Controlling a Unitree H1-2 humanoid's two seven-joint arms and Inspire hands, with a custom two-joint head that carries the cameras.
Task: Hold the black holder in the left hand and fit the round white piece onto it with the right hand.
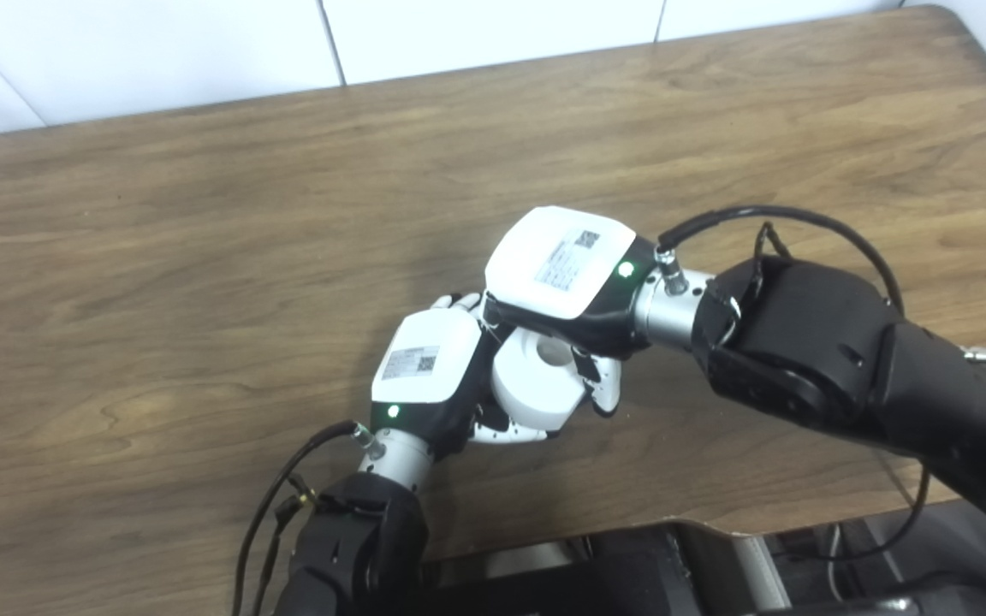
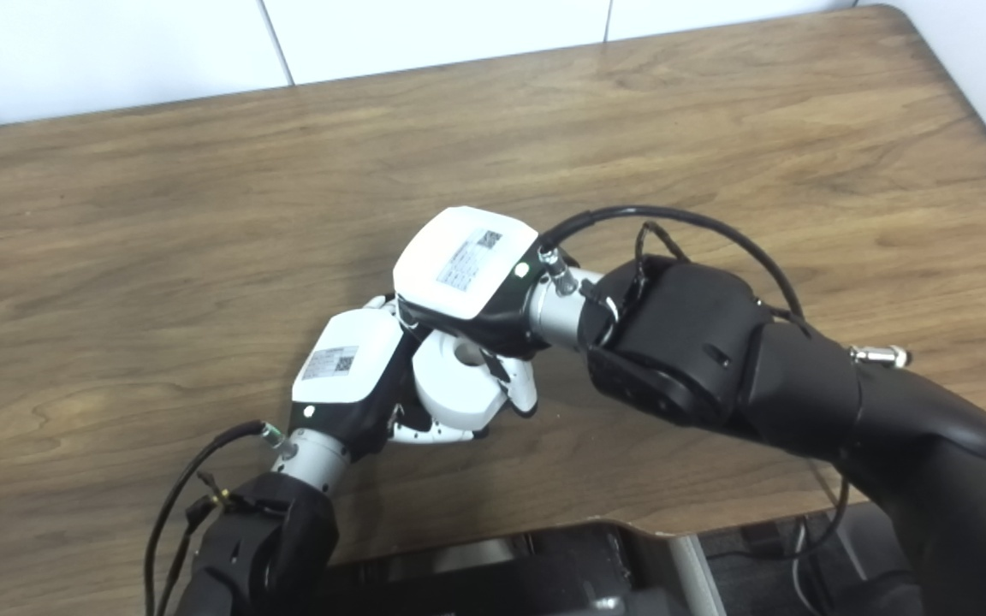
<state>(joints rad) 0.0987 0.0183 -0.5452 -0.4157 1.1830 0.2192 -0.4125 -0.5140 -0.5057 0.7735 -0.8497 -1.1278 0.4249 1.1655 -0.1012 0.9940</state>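
Note:
The round white piece (image 1: 536, 381), a thick ring with a centre hole, sits between my two hands above the table's near middle. My right hand (image 1: 561, 269) comes from the right and is shut on it, with the thumb (image 1: 606, 387) on its right side. My left hand (image 1: 429, 364) presses in from the lower left, and its fingers (image 1: 510, 435) curl under the ring. The black holder is hidden inside the left hand's grip, beneath the white piece. In the right eye view the ring (image 2: 459, 381) is wedged between the same two hands.
The wooden table (image 1: 202, 257) spreads out bare around the hands. Its front edge has a cut-out (image 1: 690, 524) just below them. A white tiled wall (image 1: 159, 51) runs behind the far edge. Black cables (image 1: 788, 216) loop off both wrists.

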